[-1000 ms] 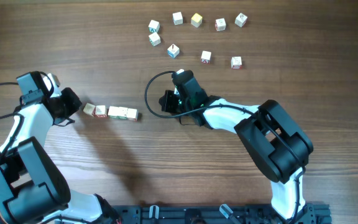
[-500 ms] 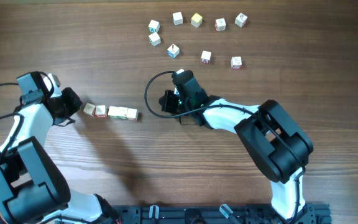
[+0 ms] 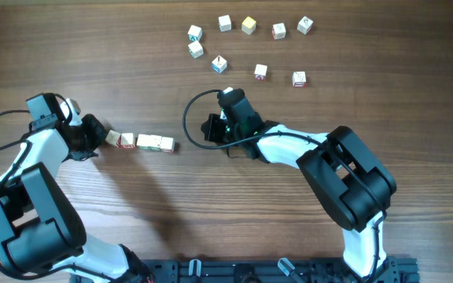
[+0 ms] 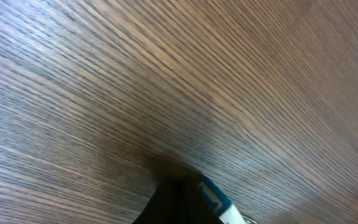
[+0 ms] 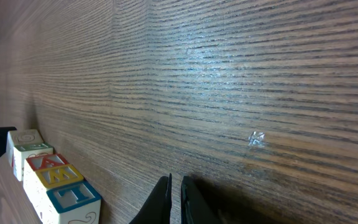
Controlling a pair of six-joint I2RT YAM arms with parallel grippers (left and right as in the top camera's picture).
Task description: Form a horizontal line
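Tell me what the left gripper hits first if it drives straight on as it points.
The left gripper, shut, points mostly down at the table beside the leftmost cube of the horizontal line and would meet the table first; the gap looks tiny, though height is unclear.

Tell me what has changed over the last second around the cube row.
The left gripper, shut, slid right toward the left end of the horizontal line. It now sits at the end cube, though the overhead view cannot confirm contact. Nothing was taken hold of or let go. The horizontal line, the right gripper and the loose cubes stayed where they were.
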